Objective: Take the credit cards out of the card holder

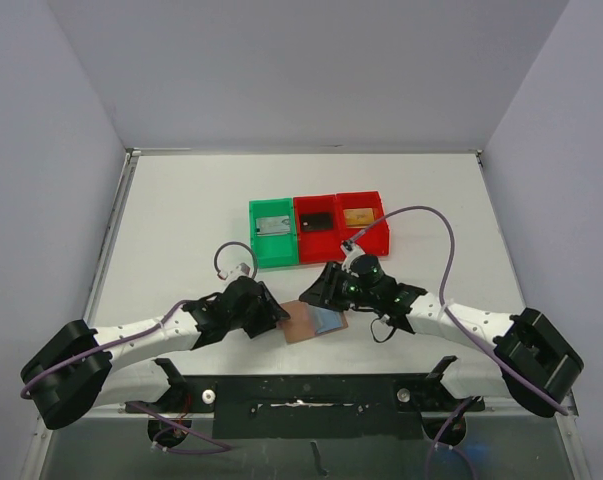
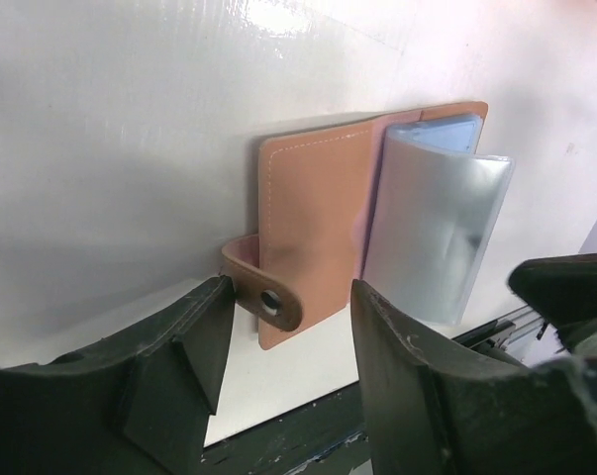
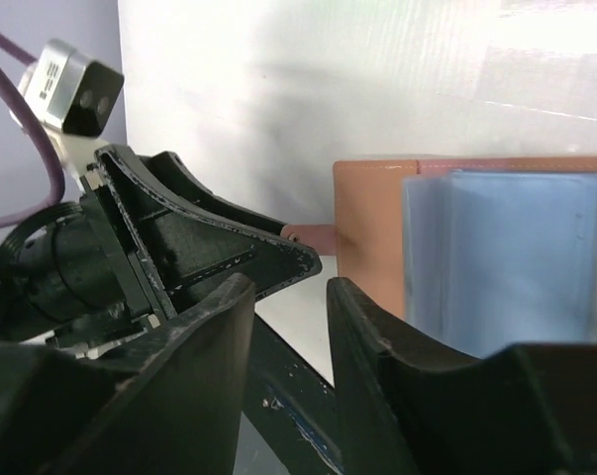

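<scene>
**White table (image 1: 181, 220), card holder (image 1: 314, 321) lying open**

Grey walls all round, and at 6 o'clock on the table the brown card holder lies spread flat, its clear plastic sleeves (image 2: 427, 237) fanned up. The left gripper (image 2: 290, 307) sits at the holder's 9 o'clock, fingers well apart, with the snap tab (image 2: 268, 297) between them and gripping nothing. The right gripper (image 3: 290, 292) hangs at about the holder's 1 o'clock, fingers parted only narrowly and bare table showing in the gap. Beyond, at 12 o'clock, a green bin (image 1: 274, 232) and two red bins (image 1: 317, 225) stand in a row.
</scene>
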`<state>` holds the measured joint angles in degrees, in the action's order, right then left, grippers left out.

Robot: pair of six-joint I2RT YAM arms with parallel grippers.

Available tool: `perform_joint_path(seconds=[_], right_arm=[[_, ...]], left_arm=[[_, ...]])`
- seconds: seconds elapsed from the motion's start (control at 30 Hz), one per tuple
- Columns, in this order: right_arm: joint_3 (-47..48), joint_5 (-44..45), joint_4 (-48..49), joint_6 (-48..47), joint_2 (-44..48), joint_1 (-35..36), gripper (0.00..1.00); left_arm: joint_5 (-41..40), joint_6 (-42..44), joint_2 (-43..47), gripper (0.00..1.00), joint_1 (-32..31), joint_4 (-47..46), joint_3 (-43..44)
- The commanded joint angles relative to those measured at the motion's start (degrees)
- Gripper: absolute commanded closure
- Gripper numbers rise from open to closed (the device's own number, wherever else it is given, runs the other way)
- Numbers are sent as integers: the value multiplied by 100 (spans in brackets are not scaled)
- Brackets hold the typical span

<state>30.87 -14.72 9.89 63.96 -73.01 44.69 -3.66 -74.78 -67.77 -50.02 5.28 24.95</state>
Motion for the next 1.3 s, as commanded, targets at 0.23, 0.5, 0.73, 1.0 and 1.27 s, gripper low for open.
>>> perform_joint_path(seconds=[0.23,0.5,0.73,1.0,1.27], right_arm=[[-170,1209,-1355,94,538,-247,76],[-166,1141,-1305,66,171,-250,78],[36,493,-809,-217,-347,-155,79],[869,141,-804,-602,-1416,301,80],[946,133,-844,-509,-1987,408,80]], left_arm=[[-94,4,44,59,73,-265,49],[-126,46,168,62,76,-125,73],[-102,69,377,55,75,19,105],[-215,34,993,33,86,621,120],[-86,17,655,25,121,357,3]])
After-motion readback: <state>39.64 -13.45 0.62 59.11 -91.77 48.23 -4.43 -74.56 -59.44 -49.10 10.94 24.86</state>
